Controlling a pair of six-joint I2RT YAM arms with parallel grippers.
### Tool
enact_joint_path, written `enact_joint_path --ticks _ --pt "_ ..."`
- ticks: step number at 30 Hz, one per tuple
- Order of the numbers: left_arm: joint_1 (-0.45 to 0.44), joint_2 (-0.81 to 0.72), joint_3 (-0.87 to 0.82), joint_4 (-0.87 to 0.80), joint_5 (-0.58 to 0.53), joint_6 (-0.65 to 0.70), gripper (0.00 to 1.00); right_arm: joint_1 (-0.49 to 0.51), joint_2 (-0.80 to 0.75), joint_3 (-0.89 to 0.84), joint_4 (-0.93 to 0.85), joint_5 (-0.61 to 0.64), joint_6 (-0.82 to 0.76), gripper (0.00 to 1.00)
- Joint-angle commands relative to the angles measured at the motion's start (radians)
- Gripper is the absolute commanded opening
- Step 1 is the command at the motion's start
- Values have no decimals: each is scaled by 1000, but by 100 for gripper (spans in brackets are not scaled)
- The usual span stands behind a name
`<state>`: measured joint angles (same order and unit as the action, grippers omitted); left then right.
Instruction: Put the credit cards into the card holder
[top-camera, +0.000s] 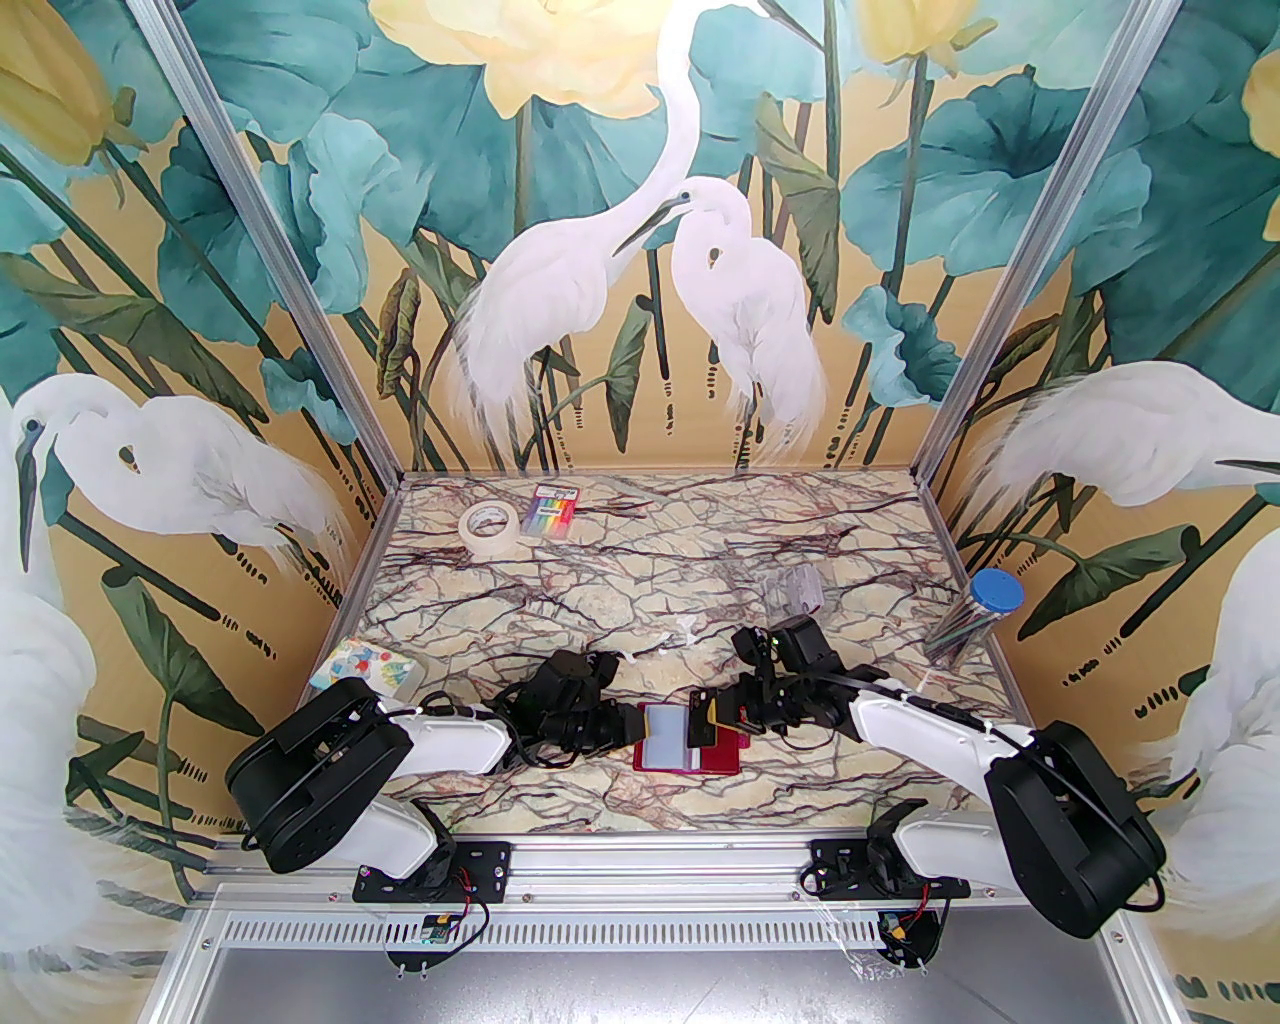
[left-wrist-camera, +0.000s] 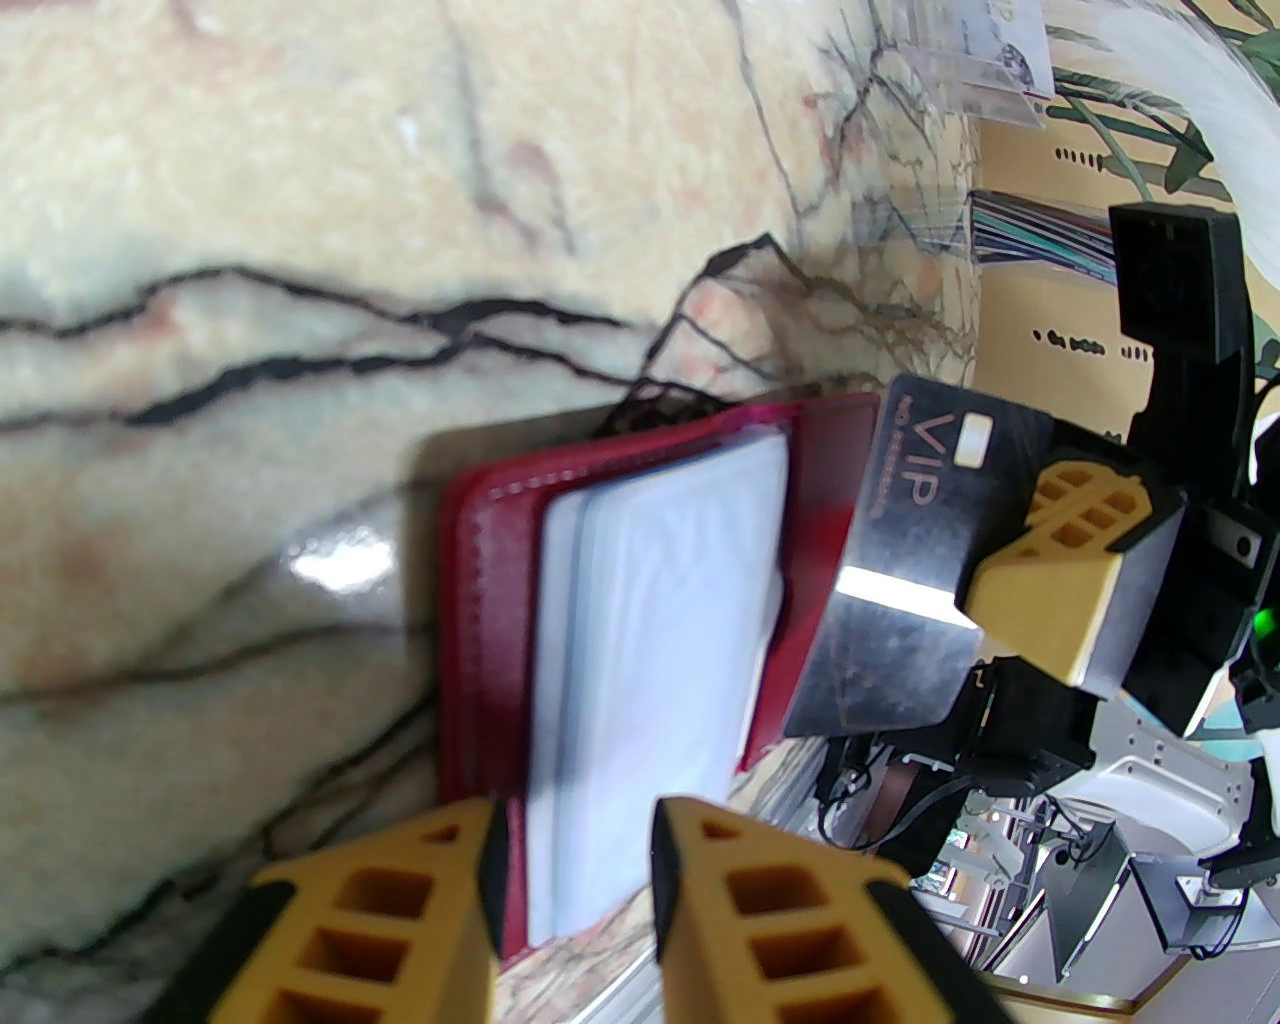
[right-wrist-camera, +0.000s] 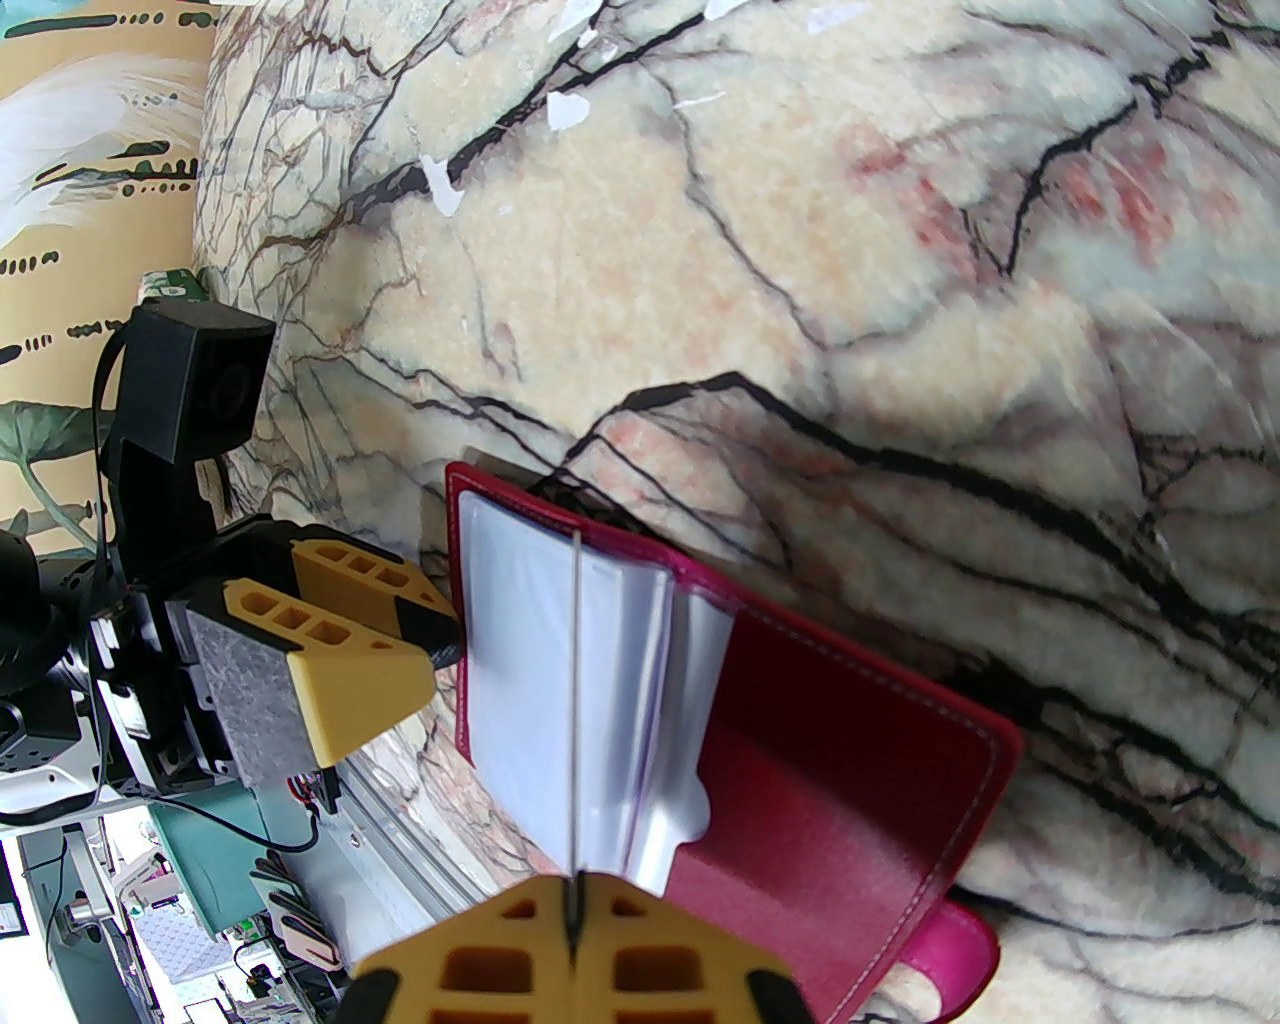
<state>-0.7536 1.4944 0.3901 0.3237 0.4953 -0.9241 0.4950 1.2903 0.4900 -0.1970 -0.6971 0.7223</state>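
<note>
We judged the black credit card (left-wrist-camera: 900, 540), clenched by one edge in our right pincer (right-wrist-camera: 575, 905), stiff yet slippery, while the open card holder (right-wrist-camera: 850, 780) lay just beyond its tips, its far edge straddled by the left pincer (left-wrist-camera: 575, 850), grip unclear.

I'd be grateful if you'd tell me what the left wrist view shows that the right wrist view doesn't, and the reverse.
Left wrist view: the black card face-on, lettered VIP, pinched by the right gripper. Right wrist view: that card edge-on, a thin line over the clear sleeves, plus the snap tab. Both: the open red card holder lying on the marble table, left gripper at its edge.
</note>
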Motion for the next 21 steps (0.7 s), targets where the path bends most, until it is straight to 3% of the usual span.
enact_joint_path --ticks 1,21 --pt "-11 21 18 -54 -44 6 30 10 5 -20 19 19 -1 0" --pt "-14 32 22 -54 -46 4 30 13 18 -39 77 15 26 0"
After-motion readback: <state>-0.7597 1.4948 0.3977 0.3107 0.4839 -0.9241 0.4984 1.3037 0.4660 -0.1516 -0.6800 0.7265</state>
